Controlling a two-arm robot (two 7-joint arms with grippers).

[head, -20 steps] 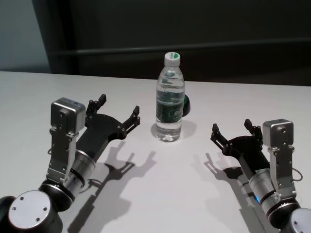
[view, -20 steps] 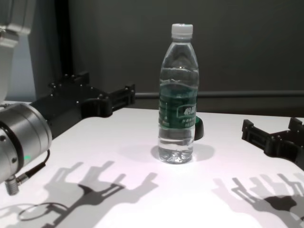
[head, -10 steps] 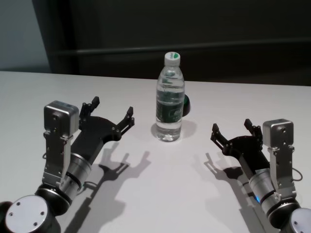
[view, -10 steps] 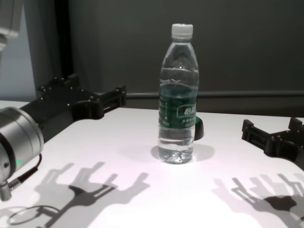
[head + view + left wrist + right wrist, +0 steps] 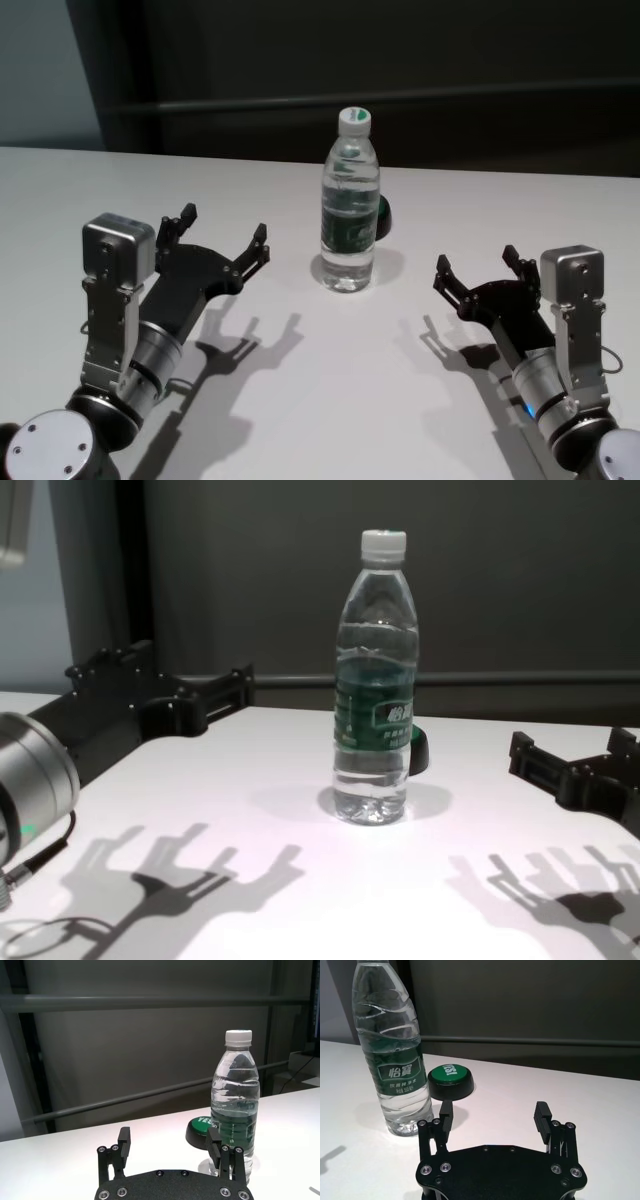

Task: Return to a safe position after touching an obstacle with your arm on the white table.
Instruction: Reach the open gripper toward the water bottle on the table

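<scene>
The obstacle, a clear water bottle (image 5: 350, 210) with a white cap and dark green label, stands upright at the middle of the white table (image 5: 330, 390). It also shows in the chest view (image 5: 375, 680), left wrist view (image 5: 235, 1105) and right wrist view (image 5: 395, 1055). My left gripper (image 5: 225, 225) is open and empty, left of the bottle with a clear gap between them; it also shows in the chest view (image 5: 170, 675) and its own wrist view (image 5: 169, 1140). My right gripper (image 5: 476, 260) is open and empty, to the bottle's near right (image 5: 572, 748) (image 5: 494, 1110).
A low green-and-black round button (image 5: 383, 217) sits just behind the bottle on its right, also in the right wrist view (image 5: 451, 1081). A dark wall with a horizontal rail runs behind the table's far edge.
My left arm has drawn back to the left and toward me, widening the gap to the bottle. The bottle and the right arm have not moved.
</scene>
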